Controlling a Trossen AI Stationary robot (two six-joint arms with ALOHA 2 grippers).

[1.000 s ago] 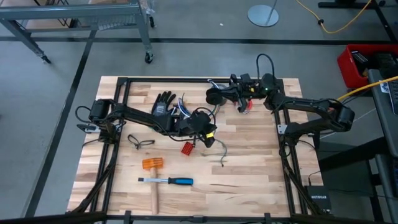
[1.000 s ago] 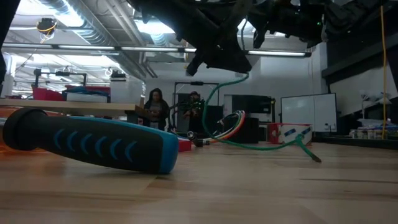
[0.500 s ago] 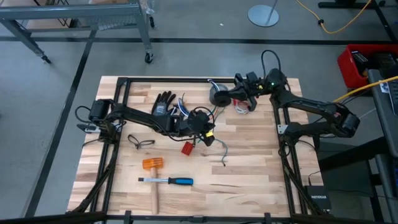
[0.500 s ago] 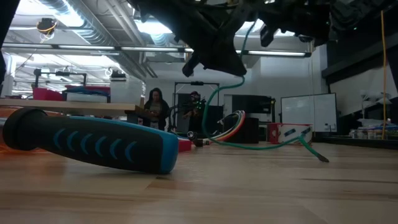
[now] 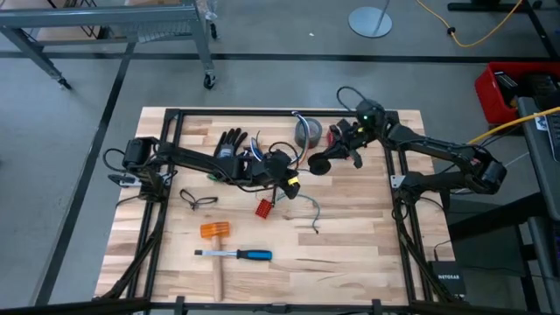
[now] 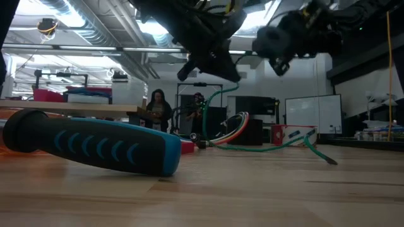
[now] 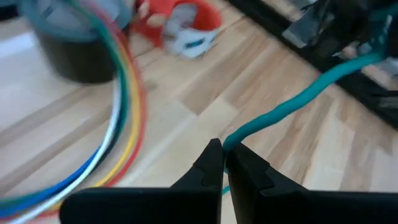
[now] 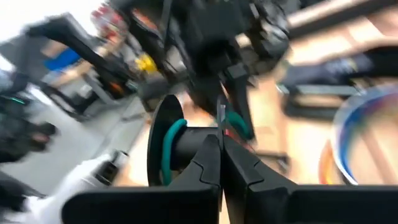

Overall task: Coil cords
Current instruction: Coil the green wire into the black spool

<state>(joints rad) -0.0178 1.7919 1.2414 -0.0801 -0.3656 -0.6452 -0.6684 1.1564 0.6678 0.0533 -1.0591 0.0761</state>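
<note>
A green cord (image 7: 292,102) runs from my left gripper (image 7: 224,149), which is shut on it above mid-table (image 5: 293,181), toward my right gripper (image 5: 334,155). The right gripper (image 8: 221,140) is shut, its tips at a black spool (image 8: 177,149) with green turns around it. The cord's free end (image 5: 312,223) lies on the table. A loop of blue, white, green, yellow and red strands (image 7: 121,106) sits beside the left gripper. A thin black cord (image 5: 198,199) lies near the table's left edge. My left gripper pinches the green cord (image 7: 231,142) between its two fingertips, the fingers slanting down and lying along it. The cord leaves the tips lifted clear and rises toward the right arm. My right gripper's shut fingertips meet the black spool's barrel (image 8: 199,146), lifted clear; the contact itself is hidden.
A grey tape roll (image 5: 308,131) and a red tape ring (image 7: 180,22) stand at the far side. A black glove (image 5: 230,144), a small red block (image 5: 264,208), an orange-headed mallet (image 5: 214,233) and a blue-handled tool (image 5: 238,255) lie left and near.
My right gripper has come down and swung from over the grey tape roll toward the near edge and the left gripper, rolling and tipping as it went, with the black spool at its tips. The tape roll now shows uncovered. The green cord's hanging part has shifted with it.
</note>
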